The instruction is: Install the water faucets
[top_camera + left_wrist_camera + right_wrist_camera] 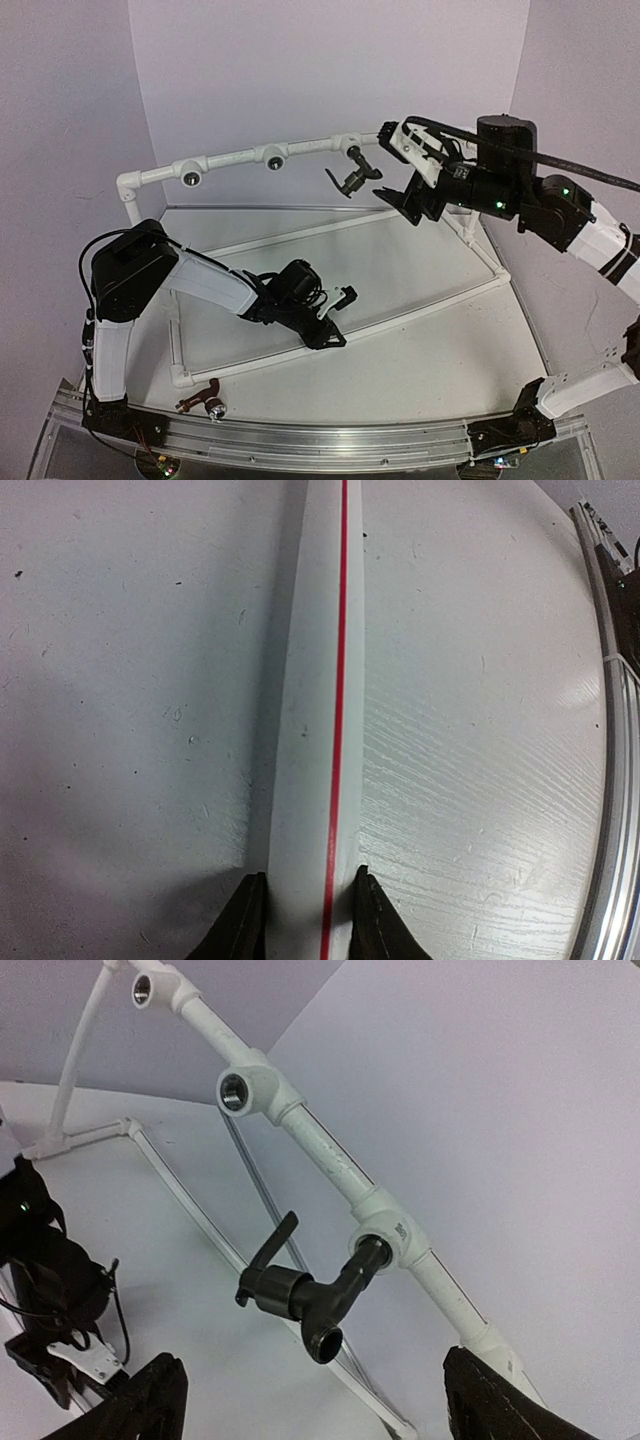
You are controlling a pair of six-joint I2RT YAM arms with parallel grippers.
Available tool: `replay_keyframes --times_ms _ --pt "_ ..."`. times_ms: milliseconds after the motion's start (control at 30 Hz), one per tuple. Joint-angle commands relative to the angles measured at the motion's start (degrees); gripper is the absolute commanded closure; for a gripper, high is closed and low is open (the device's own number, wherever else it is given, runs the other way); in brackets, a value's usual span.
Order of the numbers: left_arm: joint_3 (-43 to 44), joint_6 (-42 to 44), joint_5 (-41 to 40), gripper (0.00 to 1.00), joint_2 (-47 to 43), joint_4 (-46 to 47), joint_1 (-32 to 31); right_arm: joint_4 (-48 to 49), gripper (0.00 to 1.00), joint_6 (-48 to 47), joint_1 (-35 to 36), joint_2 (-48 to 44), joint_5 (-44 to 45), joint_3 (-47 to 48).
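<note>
The black faucet (pixel 350 180) hangs from the third tee socket of the white pipe frame (pixel 230 157), lever to the left; in the right wrist view it (pixel 300 1295) sits in the socket with its round mouth facing down. My right gripper (pixel 388 166) is open and empty just right of it, its jaws (pixel 320 1402) wide apart below the faucet. The reddish-brown faucet (pixel 205 398) lies at the table's near left edge. My left gripper (pixel 338 318) is shut on the frame's low base pipe (pixel 310 730), which has a red line. The green faucet is out of view.
Two tee sockets (pixel 188 176) (pixel 272 160) on the back rail stand empty, also seen in the right wrist view (pixel 232 1090). The frame's base pipes cross the table (pixel 420 370). A metal rail (pixel 330 440) runs along the near edge. Walls close the back and sides.
</note>
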Motion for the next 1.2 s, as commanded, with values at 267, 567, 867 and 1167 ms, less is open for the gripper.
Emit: replay_keyframes --times_ms 267,567,867,1167 --pt "-4.9 -4.9 -6.2 0.92 8.3 -16.5 1.4 11.3 0.1 -48.7 6.0 14.3 29.3 6.1" --pt "-4.7 -4.8 -4.8 0.92 8.6 -16.5 1.4 32.2 0.25 -74.8 7.2 20.2 39.5 0.3" --pt "-4.7 -4.8 -4.2 0.92 8.5 -16.5 1.4 33.4 0.44 -70.3 7.2 24.0 42.7 1.4" --pt "-4.7 -4.7 -3.9 0.92 8.2 -16.4 1.4 34.4 0.84 -51.0 7.2 25.6 44.8 5.0"
